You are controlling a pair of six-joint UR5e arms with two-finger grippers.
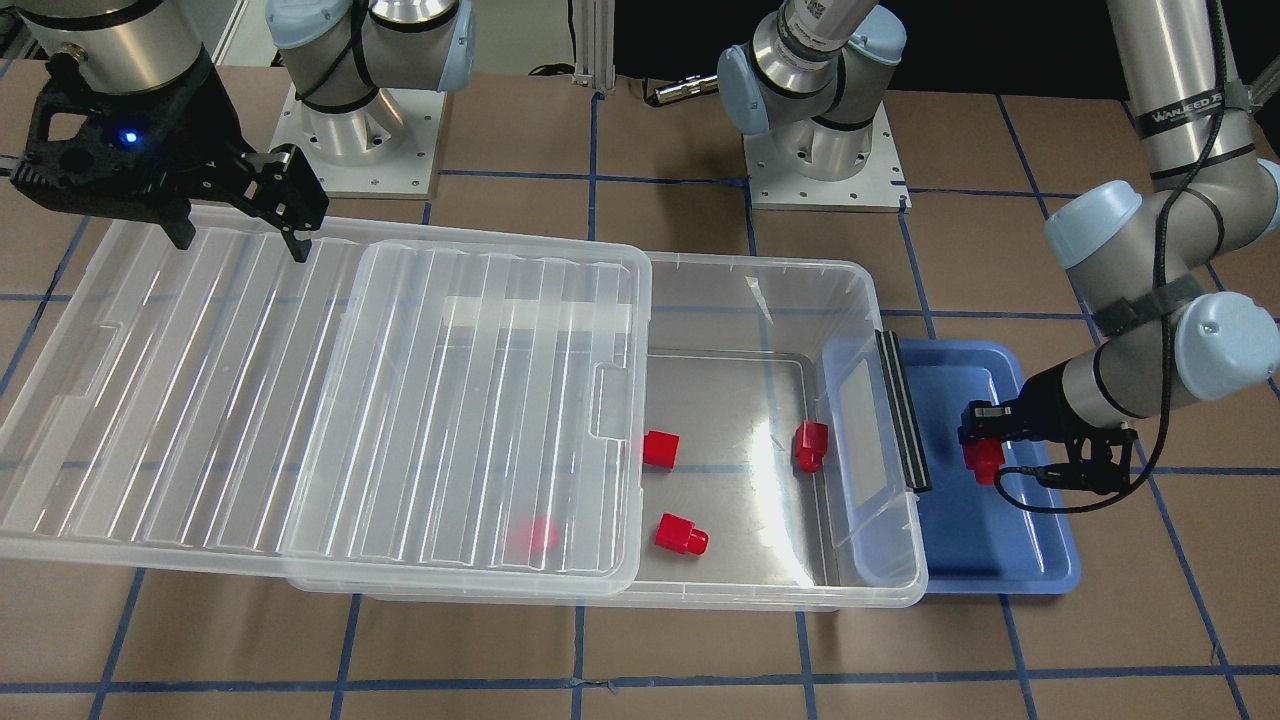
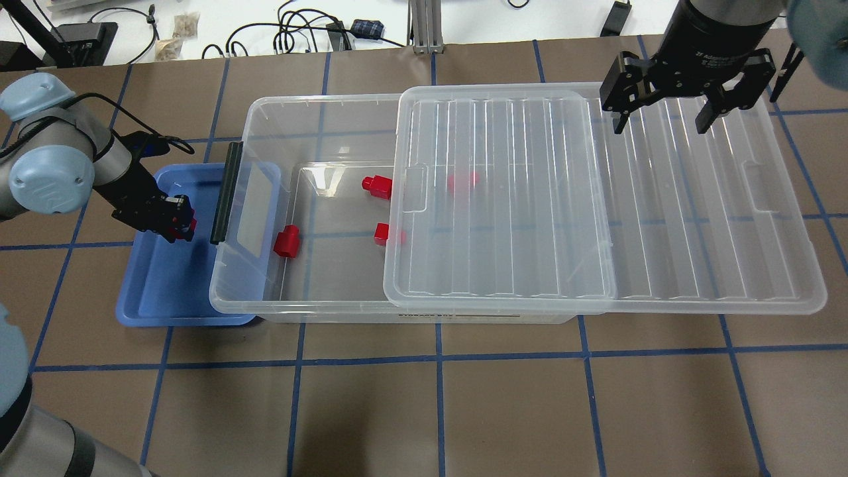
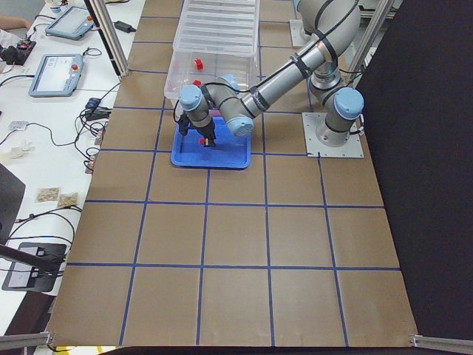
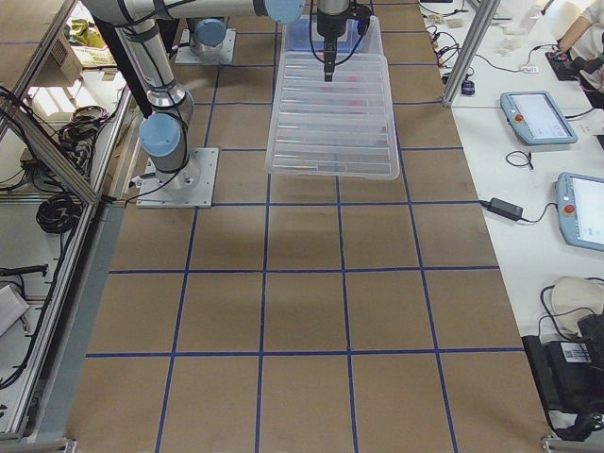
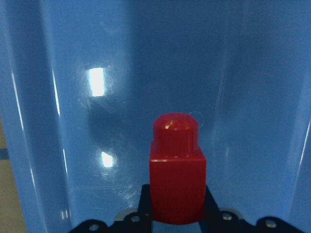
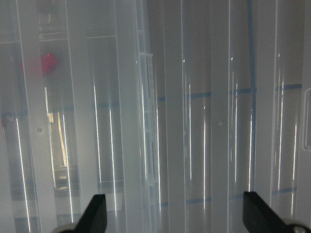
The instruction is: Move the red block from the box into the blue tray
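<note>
My left gripper point(image 1: 986, 442) is shut on a red block point(image 1: 982, 458) and holds it low over the blue tray point(image 1: 1000, 545), stub pointing sideways; the left wrist view shows the block point(image 5: 177, 170) over the tray point(image 5: 243, 73). The clear box point(image 2: 318, 311) is half open, its ribbed lid point(image 2: 662, 199) slid to one side. Three red blocks point(image 2: 287, 240) point(image 2: 377, 186) point(image 2: 382, 233) lie on its floor, and another point(image 2: 462, 181) shows blurred under the lid. My right gripper point(image 2: 662, 122) is open and empty above the lid's far edge.
The box's black bar handle point(image 2: 225, 192) overhangs the blue tray's inner edge, close to my left gripper. The slid lid juts well past the box's end on my right side. Brown table point(image 2: 437, 411) with blue tape lines.
</note>
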